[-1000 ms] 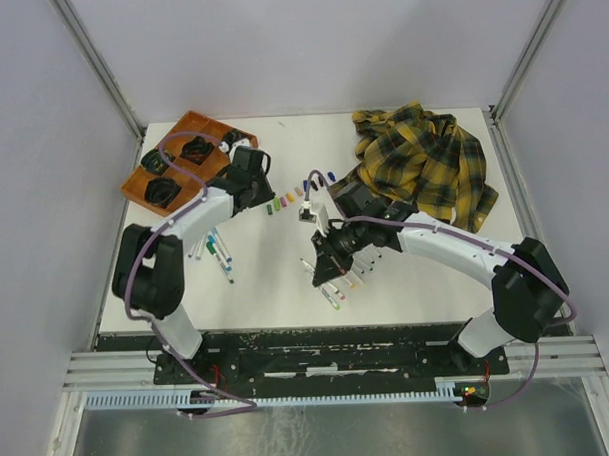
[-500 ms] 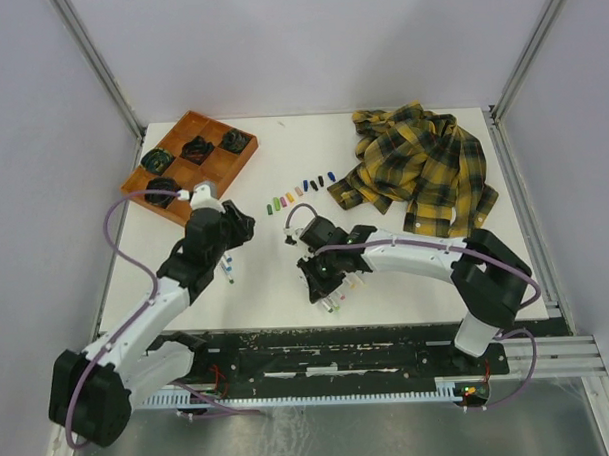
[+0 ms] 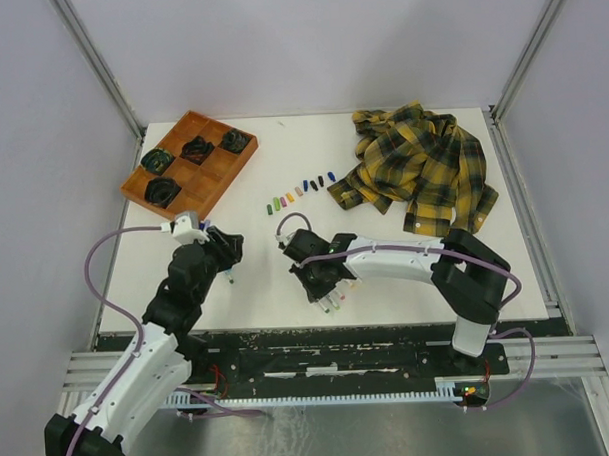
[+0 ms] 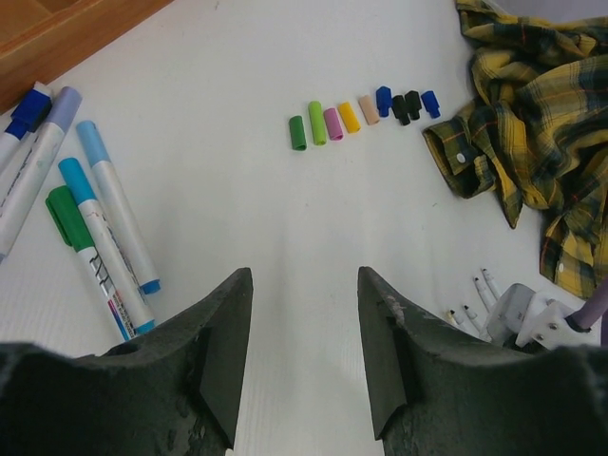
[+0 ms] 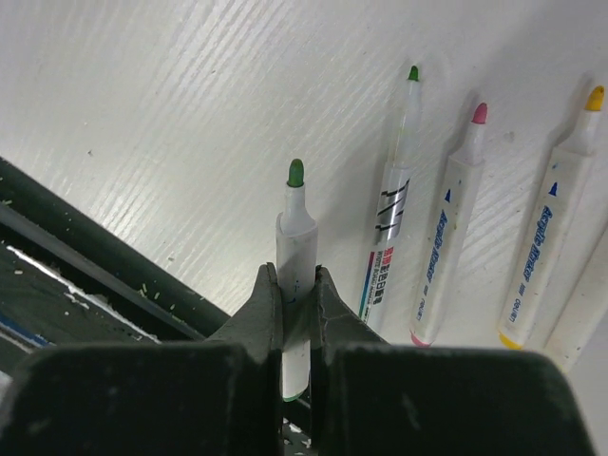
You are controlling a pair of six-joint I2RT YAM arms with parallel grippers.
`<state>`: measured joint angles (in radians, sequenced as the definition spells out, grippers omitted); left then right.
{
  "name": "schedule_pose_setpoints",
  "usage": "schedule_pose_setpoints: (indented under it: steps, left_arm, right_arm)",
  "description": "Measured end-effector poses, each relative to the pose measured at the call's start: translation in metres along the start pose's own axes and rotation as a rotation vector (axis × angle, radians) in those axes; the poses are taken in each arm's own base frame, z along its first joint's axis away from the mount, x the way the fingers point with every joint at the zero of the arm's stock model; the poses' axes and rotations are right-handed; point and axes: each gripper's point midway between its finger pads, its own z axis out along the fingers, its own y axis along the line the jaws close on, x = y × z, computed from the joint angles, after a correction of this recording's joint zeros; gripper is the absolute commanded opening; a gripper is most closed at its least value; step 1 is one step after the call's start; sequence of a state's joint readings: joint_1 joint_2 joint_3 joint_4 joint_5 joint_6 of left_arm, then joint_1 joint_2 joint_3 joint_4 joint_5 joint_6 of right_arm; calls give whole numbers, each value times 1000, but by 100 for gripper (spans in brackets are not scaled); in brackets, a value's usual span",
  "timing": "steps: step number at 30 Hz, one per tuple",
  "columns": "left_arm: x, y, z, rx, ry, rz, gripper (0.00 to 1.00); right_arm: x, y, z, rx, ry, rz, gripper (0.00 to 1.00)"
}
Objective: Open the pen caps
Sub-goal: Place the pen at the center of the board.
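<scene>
Right gripper [image 5: 295, 285] clamps an uncapped green-tipped marker [image 5: 295, 233]; left gripper [image 4: 304, 332] hangs released and empty, the pen caps [image 4: 349, 117] lying in a row ahead of it, just beside the plaid shirt [image 4: 541, 133]

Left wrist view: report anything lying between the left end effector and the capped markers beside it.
Nothing visible does. The left end effector stands open over the table, and the capped markers lie close beside it with only white surface between. The loose pen caps sit in a row farther off, clear of that path.
</scene>
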<state>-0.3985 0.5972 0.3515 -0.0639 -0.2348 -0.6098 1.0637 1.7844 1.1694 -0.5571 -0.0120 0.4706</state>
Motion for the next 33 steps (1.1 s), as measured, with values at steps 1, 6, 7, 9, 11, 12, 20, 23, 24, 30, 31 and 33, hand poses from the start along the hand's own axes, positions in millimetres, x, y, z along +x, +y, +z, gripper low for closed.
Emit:
schedule_pose_setpoints:
  steps: [1,6,7,9,11,12,20,23,24,30,31,33]
  left_arm:
    - [1,0,-1,0,0,-3,55]
    - [-2,-1,-5,13,-16,-22,55]
    - [-3,-1,-6,15,-19,-23,55]
    - [-5,-2,-7,21,-28,-26,55]
    - [-6,-3,-9,26,-34,-29,55]
    - [-7,-3,-9,28,-36,-29,55]
    - [-4,-1,-12,26,-30,-40,55]
    - [-2,0,-13,22,-25,-41,55]
    - [-2,1,-13,21,-24,-41,55]
    - [-1,1,-14,20,-20,-40,56]
    - [-1,1,-14,20,-20,-40,56]
    - [-1,1,-15,20,-20,-40,56]
  right_arm:
    - [0,-1,2,14,-1,-2,1]
    - [3,-8,12,70,10,-10,1]
    - [4,-9,13,80,14,-11,2]
    - [6,-11,15,96,19,-17,2]
    - [7,-12,15,106,19,-20,4]
    - [7,-12,16,110,20,-22,5]
    - [5,-12,16,117,22,-24,9]
    - [6,-13,19,121,31,-25,10]
    - [5,-12,19,121,29,-25,11]
    - [6,-12,19,122,35,-25,14]
    - [5,-12,19,122,36,-25,15]
    - [5,-12,19,122,37,-26,16]
